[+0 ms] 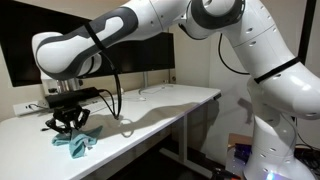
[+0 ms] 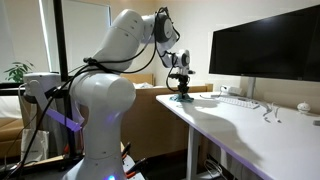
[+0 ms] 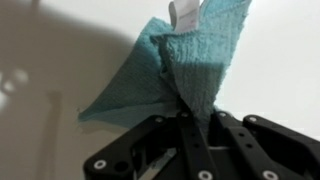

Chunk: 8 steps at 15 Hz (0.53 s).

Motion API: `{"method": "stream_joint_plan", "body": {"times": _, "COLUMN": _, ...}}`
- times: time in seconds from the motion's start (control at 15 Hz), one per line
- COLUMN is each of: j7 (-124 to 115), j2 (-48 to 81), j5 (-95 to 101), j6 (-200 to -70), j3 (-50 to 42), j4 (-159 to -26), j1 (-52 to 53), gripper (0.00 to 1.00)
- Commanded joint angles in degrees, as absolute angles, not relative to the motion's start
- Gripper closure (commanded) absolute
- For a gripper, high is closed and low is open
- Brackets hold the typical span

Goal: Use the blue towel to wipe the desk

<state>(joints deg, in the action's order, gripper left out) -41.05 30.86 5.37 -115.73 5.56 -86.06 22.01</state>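
Observation:
The blue towel (image 1: pixel 78 142) lies crumpled on the white desk (image 1: pixel 150 110) near its left end. My gripper (image 1: pixel 67 127) is directly over it, fingers shut on a fold of the cloth. In the wrist view the towel (image 3: pixel 175 65) hangs from the shut black fingers (image 3: pixel 185 112), with a white tag at its top. In an exterior view the gripper (image 2: pixel 181 92) sits at the far end of the desk (image 2: pixel 240 125) with the towel (image 2: pixel 184 99) a small teal patch under it.
A large black monitor (image 1: pixel 95 45) stands at the back of the desk; it also shows in an exterior view (image 2: pixel 265 45). A keyboard (image 2: pixel 240 102) and small white items (image 2: pixel 303 107) lie near the monitor. A cable (image 1: pixel 118 105) hangs from the arm. A power strip (image 1: pixel 25 108) lies by the monitor.

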Motion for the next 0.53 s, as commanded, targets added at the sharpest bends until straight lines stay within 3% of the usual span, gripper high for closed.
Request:
{"method": "stream_joint_plan", "body": {"times": 0.0, "j7": -40.52, "j2": 33.23, "j5": 2.64, "j6": -114.68, "j3": 6.21, "j4": -83.97, "j1": 21.49, "gripper": 0.91}}
{"method": "stream_joint_plan", "body": {"times": 0.47, "j7": -40.14, "j2": 37.65, "j5": 2.59, "j6": -112.68, "j3": 7.81, "j4": -76.74, "j1": 24.01, "gripper": 0.91}}
